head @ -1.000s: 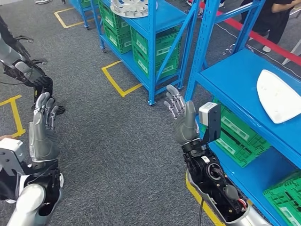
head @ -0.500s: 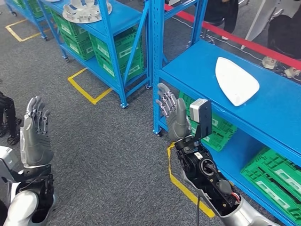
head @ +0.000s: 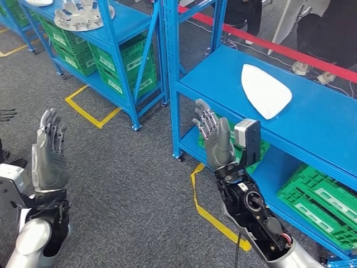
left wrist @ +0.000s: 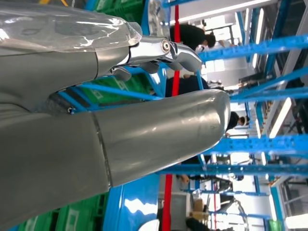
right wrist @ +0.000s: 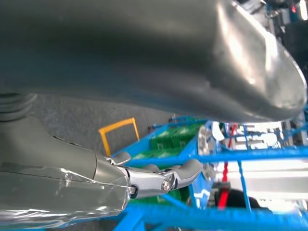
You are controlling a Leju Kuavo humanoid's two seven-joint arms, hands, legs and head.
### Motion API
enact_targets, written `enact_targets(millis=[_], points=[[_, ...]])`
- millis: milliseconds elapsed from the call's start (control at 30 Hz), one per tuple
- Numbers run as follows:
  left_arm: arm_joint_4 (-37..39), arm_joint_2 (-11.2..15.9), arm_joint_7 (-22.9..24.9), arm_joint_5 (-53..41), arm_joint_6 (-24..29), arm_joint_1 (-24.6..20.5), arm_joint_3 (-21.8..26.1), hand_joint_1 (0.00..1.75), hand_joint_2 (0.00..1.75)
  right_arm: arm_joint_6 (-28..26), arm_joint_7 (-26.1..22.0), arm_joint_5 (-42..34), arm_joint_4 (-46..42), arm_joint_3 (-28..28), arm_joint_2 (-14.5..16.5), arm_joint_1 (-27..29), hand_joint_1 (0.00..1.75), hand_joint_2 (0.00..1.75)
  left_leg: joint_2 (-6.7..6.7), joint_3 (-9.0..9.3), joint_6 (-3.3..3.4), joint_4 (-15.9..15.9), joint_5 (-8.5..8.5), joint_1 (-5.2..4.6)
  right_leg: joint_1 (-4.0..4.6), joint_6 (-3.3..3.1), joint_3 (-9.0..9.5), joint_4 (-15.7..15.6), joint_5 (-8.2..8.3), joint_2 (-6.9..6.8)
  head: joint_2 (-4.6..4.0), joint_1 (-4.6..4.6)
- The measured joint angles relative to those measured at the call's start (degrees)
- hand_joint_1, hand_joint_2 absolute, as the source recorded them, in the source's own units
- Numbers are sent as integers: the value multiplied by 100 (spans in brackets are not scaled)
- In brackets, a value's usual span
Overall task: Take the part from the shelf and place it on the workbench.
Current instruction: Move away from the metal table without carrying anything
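A white, flat, rounded-triangle part [head: 265, 90] lies on the blue shelf top [head: 319, 120] at the right of the head view. My right hand [head: 213, 137] is raised with fingers spread, empty, in front of the shelf's left end and short of the part. My left hand [head: 49, 152] is also raised and spread at the far left, holding nothing. The left wrist view looks past my left hand's thumb [left wrist: 152, 132]; the right wrist view looks past my right hand's thumb [right wrist: 181, 53] to blue racking.
A second blue shelf [head: 126, 25] at the back left carries a round grey-white part [head: 82, 14] and green crates [head: 128, 61]. More green crates [head: 319, 204] sit under the near shelf. Yellow floor tape [head: 210, 215] marks the grey carpet. People stand behind the red line [head: 286, 50].
The whole picture has shifted left: the camera has turned right, bringing the near shelf and white part closer to centre. Both hands stay raised, spread and empty.
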Motion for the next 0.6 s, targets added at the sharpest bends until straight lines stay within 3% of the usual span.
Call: enact_targets(millis=[33,100,167,200,267,300,333,367,400,467,500,567,600], points=[[-3,1,1,0,-1,-1,-1,0,0,1,0,0,1,1,0,-1,0,0,38,-3,-23,12,-7,-19,21,-41,60,-124,9,-38,0,-7],[-10,1,1,1,-7,0,-2,0,0,0,-4,0,0,1,0,1,0,0,128,-2,-64,17,-9,-22,46,-141,53,-133,11,67,0,-47],[-17,2,-5,3,-13,-1,-1,0,0,-8,-14,0,-3,0,0,-4,0,0,48,-40,-114,155,-129,9,45,-215,58,-149,33,173,0,-78],[-20,2,-10,4,-11,-1,-1,0,0,-12,-18,0,-5,0,0,-10,0,0,-59,-144,-134,393,-277,21,37,-248,61,-159,45,222,0,-106],[-24,2,-17,2,-2,12,0,0,0,-17,-19,0,-5,3,0,-7,0,0,-278,-547,-145,1214,-670,32,39,-296,46,-162,59,322,0,-188],[-24,3,-17,2,5,24,0,0,0,-16,-17,0,-5,6,0,4,0,0,-314,-759,-142,1611,-806,32,48,-309,37,-162,64,378,0,-217],[-24,3,-17,1,10,37,0,0,0,-16,-15,0,-5,8,0,17,0,0,-329,-895,-131,1841,-838,30,59,-319,30,-162,69,440,0,-234],[-24,3,-17,1,14,46,0,0,0,-16,-14,0,-5,9,0,27,0,0,-337,-910,-111,1822,-749,27,68,-324,28,-162,73,506,0,-244],[-25,3,-17,0,15,51,0,0,0,-16,-13,1,-5,9,0,34,0,0,-357,-797,-81,1552,-559,22,73,-324,32,-161,77,574,0,-249],[-29,4,-17,-6,19,52,1,0,0,-16,-13,11,-5,9,0,35,0,0,-518,-382,-7,669,-144,7,81,-313,39,-160,84,695,0,-256],[-35,4,-17,-11,20,52,1,0,0,-16,-13,18,-5,9,0,36,0,0,-591,-224,16,325,-24,-1,81,-297,33,-157,89,745,0,-255],[-51,4,-15,-22,23,56,2,0,0,-16,-16,28,-5,10,0,44,0,0,-643,-118,37,76,14,-23,67,-244,4,-163,105,830,0,-258],[-58,4,-14,-25,28,59,2,0,0,-15,-21,30,-5,10,0,49,0,0,-589,-114,48,55,28,-27,59,-208,-8,-173,115,876,0,-260]])
